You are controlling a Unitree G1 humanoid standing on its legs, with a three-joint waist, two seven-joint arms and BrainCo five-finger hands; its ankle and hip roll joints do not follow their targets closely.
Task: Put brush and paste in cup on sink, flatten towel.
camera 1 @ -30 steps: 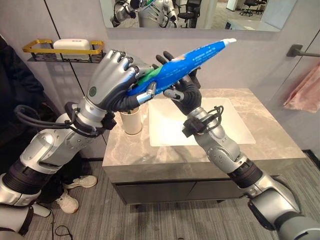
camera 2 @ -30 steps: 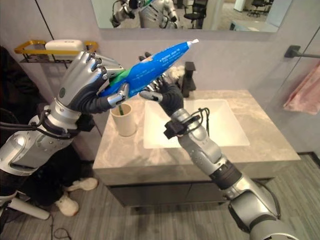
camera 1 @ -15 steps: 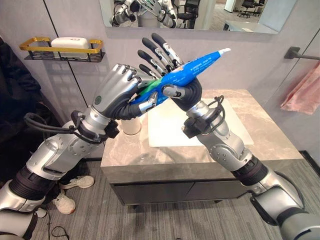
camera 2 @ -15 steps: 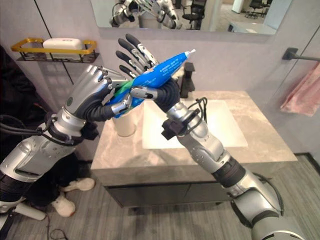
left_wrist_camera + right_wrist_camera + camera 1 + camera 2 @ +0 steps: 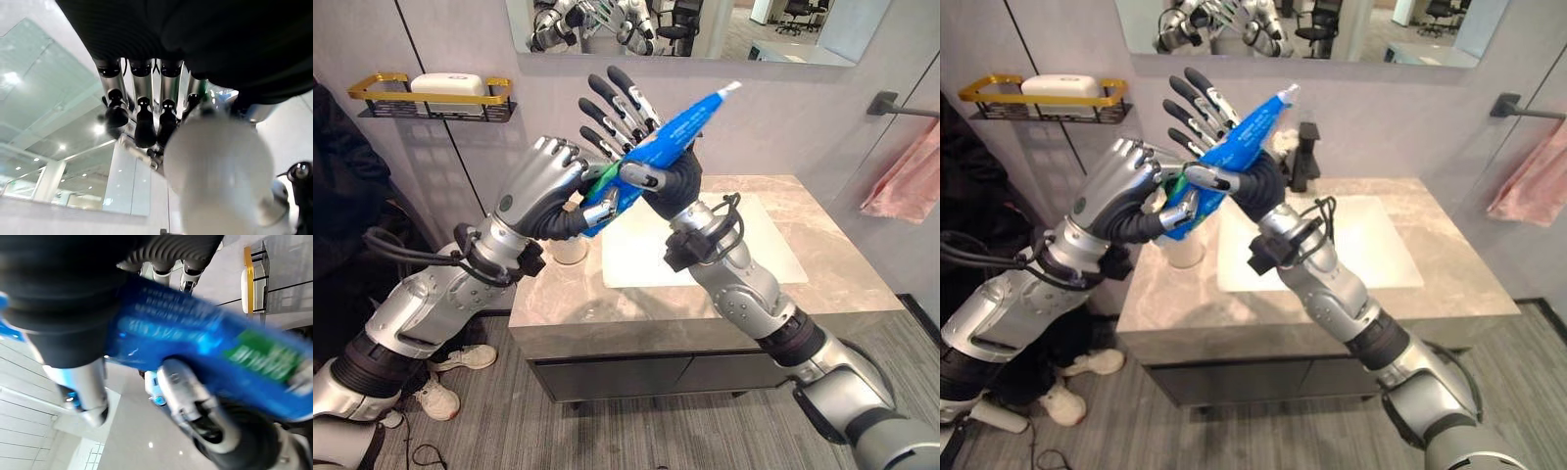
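Toothpaste tube [image 5: 672, 139], blue with green end, held tilted in the air above the sink basin [image 5: 705, 243]. Left hand [image 5: 540, 186] curled round its lower green end. Right hand [image 5: 651, 157]: thumb pressed across the tube, fingers spread straight behind it. Cup [image 5: 571, 249] left of basin, on counter [image 5: 822, 264].

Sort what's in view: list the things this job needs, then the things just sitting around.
Job things:
- toothpaste tube, held by the left hand, the right hand still open
- cup on the counter, beside the sink
- pink towel hanging under the rail

Just around:
- soap on the gold shelf
- faucet
- mirror
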